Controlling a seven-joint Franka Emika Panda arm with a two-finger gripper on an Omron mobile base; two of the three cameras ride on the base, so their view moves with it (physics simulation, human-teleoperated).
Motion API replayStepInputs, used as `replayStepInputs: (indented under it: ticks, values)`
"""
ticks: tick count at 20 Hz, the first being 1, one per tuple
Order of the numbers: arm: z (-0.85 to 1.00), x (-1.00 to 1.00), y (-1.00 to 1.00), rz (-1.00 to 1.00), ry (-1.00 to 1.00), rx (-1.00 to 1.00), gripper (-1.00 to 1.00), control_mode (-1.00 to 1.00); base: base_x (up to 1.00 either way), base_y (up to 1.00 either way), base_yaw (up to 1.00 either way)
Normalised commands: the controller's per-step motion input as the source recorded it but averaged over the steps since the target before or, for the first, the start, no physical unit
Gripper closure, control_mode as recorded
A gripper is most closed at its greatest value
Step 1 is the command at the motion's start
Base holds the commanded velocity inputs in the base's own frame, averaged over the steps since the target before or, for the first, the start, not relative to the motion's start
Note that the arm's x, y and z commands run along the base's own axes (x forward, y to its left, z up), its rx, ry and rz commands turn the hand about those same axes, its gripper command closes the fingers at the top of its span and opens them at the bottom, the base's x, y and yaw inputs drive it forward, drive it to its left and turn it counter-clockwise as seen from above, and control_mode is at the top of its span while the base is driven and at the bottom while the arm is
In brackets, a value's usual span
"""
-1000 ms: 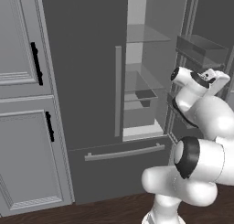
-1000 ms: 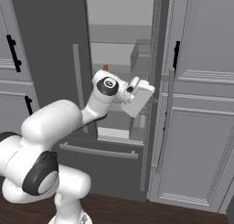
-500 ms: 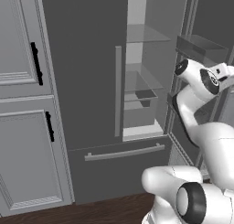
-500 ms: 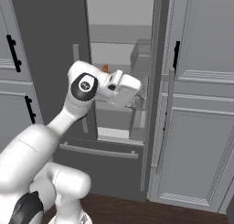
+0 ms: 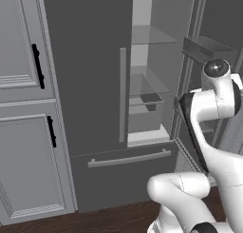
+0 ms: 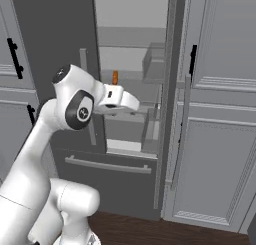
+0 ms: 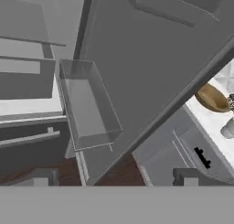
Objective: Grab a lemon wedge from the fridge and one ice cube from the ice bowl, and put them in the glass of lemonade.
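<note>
In front of the fridge: the fridge (image 5: 95, 61) has its right door swung open, shelves and clear bins exposed.
Gripper: the gripper (image 6: 135, 105) sits at shelf height just outside the opening, jaws spread wide, nothing between them.
Door bin: a clear door bin (image 7: 89, 104) lies straight ahead of the fingers.
Orange stick: an orange stick (image 6: 115, 77) stands above and behind the gripper; not the target.
Lemon wedge: I cannot tell where it lies from here.
Ice bowl: the ice bowl (image 7: 213, 98) is far off to the gripper's side, with the glass of lemonade (image 7: 228, 128) just beside it.
Doing it well: probably turn toward the shelves, find the wedge first, keep the jaws apart, clear the door edge.
</note>
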Motion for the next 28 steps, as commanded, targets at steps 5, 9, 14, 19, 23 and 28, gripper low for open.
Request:
replayStepInputs:
  ticks: [5,9,14,19,23,28]
  values:
    - [0.11,0.02,0.63,0.4,0.01,0.15,-1.0,-1.0,0.0,0.0,0.0]
    - [0.22,-0.13,0.33,0.1,-0.11,0.04,-1.0,-1.0,0.0,0.0,0.0]
    - [0.0,0.0,0.94,0.04,-0.21,0.14,-1.0,-1.0,0.0,0.0,0.0]
    - [0.0,0.0,1.0,0.06,-0.14,0.08,-1.0,-1.0,0.0,0.0,0.0]
    - [0.0,0.16,0.96,0.03,-0.12,0.11,-1.0,-1.0,0.0,0.0,0.0]
    - [0.02,0.25,0.28,0.0,0.0,0.02,-1.0,-1.0,0.0,0.0,0.0]
